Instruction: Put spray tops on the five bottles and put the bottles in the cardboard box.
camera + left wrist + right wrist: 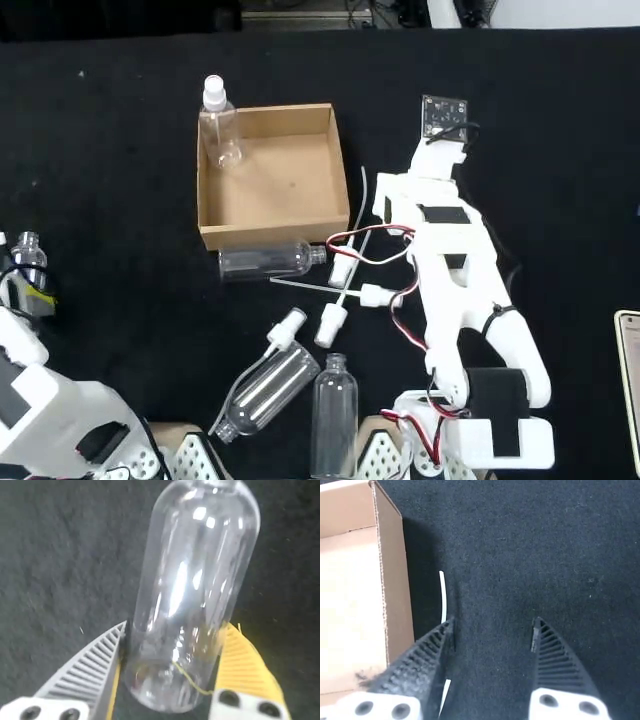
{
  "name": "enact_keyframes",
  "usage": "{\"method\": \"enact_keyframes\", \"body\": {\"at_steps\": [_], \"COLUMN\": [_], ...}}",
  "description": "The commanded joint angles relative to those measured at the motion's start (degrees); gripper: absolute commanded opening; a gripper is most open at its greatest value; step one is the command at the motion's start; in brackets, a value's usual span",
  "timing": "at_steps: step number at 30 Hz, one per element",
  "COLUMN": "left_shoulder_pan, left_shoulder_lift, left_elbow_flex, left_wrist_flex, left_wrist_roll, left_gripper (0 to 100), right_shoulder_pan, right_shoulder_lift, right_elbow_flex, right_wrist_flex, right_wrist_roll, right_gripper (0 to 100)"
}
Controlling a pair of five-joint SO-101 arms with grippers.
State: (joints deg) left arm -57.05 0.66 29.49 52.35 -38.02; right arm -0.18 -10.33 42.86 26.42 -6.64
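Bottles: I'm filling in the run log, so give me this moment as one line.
left gripper: open around bottle | right gripper: open beside cardboard box | in box: one capped bottle

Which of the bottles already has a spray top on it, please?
The bottle standing in the box's far left corner, high view: it wears a white top, while the others' necks are bare.

bottle [195, 595] neck cut off at the edge, cardboard box [350, 605] partly cropped
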Motion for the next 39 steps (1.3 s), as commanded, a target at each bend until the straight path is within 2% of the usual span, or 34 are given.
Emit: {"method": "enact_keyframes", "body": {"at_steps": [1, 5, 12, 24, 33, 35, 39], "left_shoulder_pan": [0.5, 1.0, 4.9, 5.5, 6.0, 6.2, 8.0], "left_shoulder_lift": [-0.3, -0.3, 4.0, 12.2, 12.3, 12.3, 12.0], "left_elbow_flex": [-11.6, -16.2, -17.3, -24.5, -24.1, -23.3, -19.6], "left_wrist_flex": [9.9, 11.8, 6.4, 7.3, 7.7, 7.7, 7.9], "left_wrist_roll": [2.9, 2.8, -4.5, -15.4, -15.5, -15.5, -15.7], "left_gripper": [28, 38, 37, 37, 37, 36, 26], "right_shoulder_pan": [1.0, 1.0, 1.0, 1.0, 1.0, 1.0, 1.0], "right_shoulder_lift": [-3.4, -3.4, -3.4, -3.4, -3.4, -3.4, -3.4], "right_elbow_flex": [-0.4, -0.4, 0.0, 0.3, 0.3, 0.3, 0.3], "right_wrist_flex": [-0.8, -0.8, -0.8, -1.1, -1.1, -1.1, -1.1], "right_wrist_roll": [0.0, 0.0, 0.0, 0.0, 0.0, 0.0, 0.0], "right_gripper": [21.1, 21.1, 21.1, 21.1, 21.1, 21.1, 21.1]}}
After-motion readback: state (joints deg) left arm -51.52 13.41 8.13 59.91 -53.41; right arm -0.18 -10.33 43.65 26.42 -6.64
